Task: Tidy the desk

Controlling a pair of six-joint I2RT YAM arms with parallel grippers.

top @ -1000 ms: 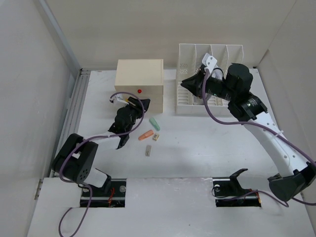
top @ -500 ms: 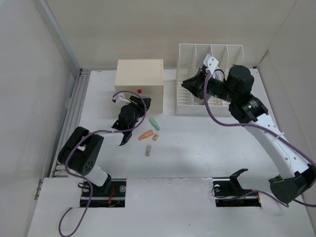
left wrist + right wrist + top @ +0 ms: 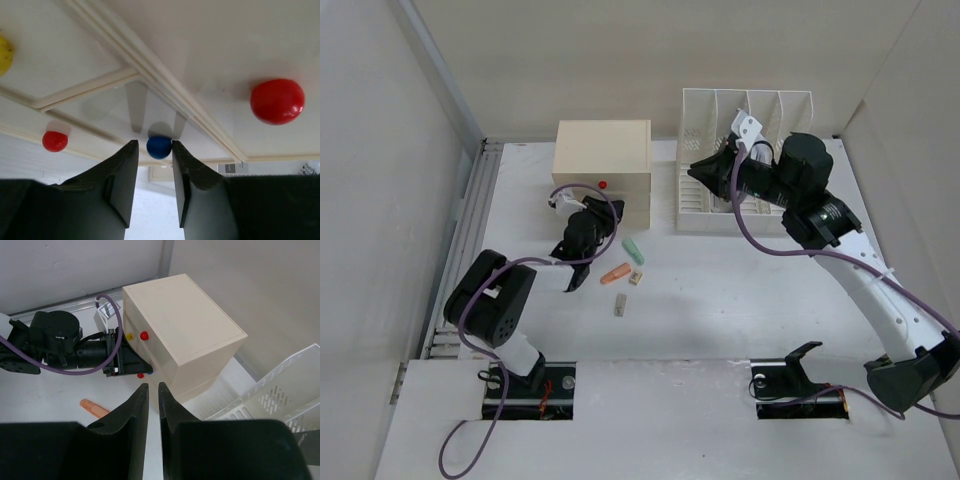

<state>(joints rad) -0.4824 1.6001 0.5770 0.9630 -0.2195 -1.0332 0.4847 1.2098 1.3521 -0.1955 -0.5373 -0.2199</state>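
Observation:
The white desk (image 3: pixel 740 300) holds a cream four-drawer box (image 3: pixel 602 160) at the back. My left gripper (image 3: pixel 605 212) is at the box's middle right drawer front. In the left wrist view its fingertips (image 3: pixel 132 146) stand on either side of a small blue knob (image 3: pixel 159 147); the right finger touches the knob and the left stands a sliver off. My right gripper (image 3: pixel 692 170) hovers high in front of the white file rack (image 3: pixel 745 110). Its jaws (image 3: pixel 153 386) are empty, with only a thin slit between them.
A green piece (image 3: pixel 634 249), an orange piece (image 3: pixel 615 272), a small tan block (image 3: pixel 636 279) and a grey piece (image 3: pixel 620 305) lie on the desk in front of the box. The box front also carries red (image 3: pixel 277 101) and yellow (image 3: pixel 4 55) knobs.
My left arm has swung its elbow to the right and the gripper has settled closer to the middle right drawer front. The right arm has barely moved.

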